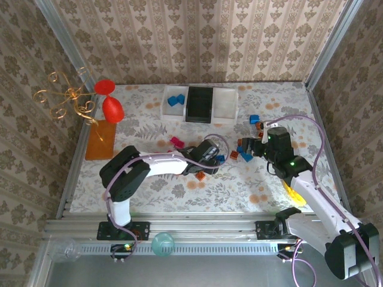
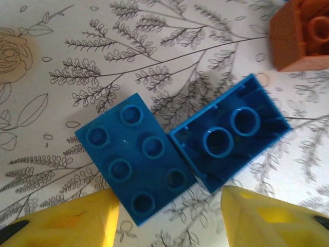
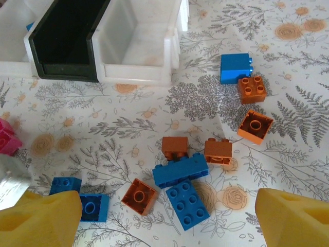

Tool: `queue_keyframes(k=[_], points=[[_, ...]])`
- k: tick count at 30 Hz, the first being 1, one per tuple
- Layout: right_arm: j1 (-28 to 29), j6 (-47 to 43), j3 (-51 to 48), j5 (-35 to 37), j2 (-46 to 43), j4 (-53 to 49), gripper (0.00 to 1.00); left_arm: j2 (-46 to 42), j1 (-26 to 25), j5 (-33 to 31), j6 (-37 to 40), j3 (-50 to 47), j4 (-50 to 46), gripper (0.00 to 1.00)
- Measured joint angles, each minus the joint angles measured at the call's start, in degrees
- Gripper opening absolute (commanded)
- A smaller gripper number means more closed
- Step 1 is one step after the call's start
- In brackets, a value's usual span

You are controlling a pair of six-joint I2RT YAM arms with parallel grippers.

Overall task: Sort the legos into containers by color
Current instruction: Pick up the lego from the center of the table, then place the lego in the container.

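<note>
**Two arms, three bins, loose bricks; places given from the black bin [image 1: 199,103].**

- **Left fingers [image 1: 215,158]:** on the near side of the black bin, partly apart, with nothing clamped.
- **Bricks at the left fingers:** two blue bricks lie just beyond them.
  - A six-stud blue brick [image 2: 134,157] lies studs up, its long axis running from upper left to lower right.
  - An upturned blue brick [image 2: 229,154] lies hollow side up, touching the first brick's right edge.
  - Whether the fingers touch either brick cannot be told.
- **Right fingers [image 1: 250,149]:** near and to the right of the black bin, spread wide and holding nothing.
- **Bricks beyond the right fingers:** five blue bricks [image 3: 236,68], five orange bricks [image 3: 255,125] and one pink brick [image 3: 7,140] lie on the bench [image 1: 149,191]. The long blue brick [image 3: 180,171] lies roughly crosswise.
- **Surface:** the bench carries a floral-print cloth.
- **Bins:** two white bins [image 1: 225,104] flank the black bin and touch it. All three have their long axes running near to far. The one on its left holds blue pieces [image 1: 175,100].
- **Room:** walls [image 1: 197,42] papered in a striped damask close it in.
</note>
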Motion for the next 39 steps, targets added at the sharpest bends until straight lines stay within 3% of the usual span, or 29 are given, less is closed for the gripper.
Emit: queue_keyframes(k=[12,23,26,33,39], points=[[-0.11,0.07,-0.46,-0.17,-1.49,-0.31,0.89,3.69,1.18,-3.69,0.0,4.57,-1.97,0.49],[-0.11,1.07,-0.85,-4.42,-1.51,1.01,0.89,2.62,5.03,-3.91,0.24,2.4,2.19,0.31],[0.76,1.11,-2.78,-9.35,-1.86,4.0,0.89,-1.68,7.87,-4.04,0.28,-1.44,4.0,0.3],[10.12,0.57,-4.11,-15.93,-0.04,10.56,0.89,-11.17,18.84,-4.74,2.19,-1.33,7.5,0.3],[12.48,0.57,-1.79,-16.52,4.85,12.15,0.89,-7.48,27.58,-5.09,4.07,6.49,7.37,0.3]])
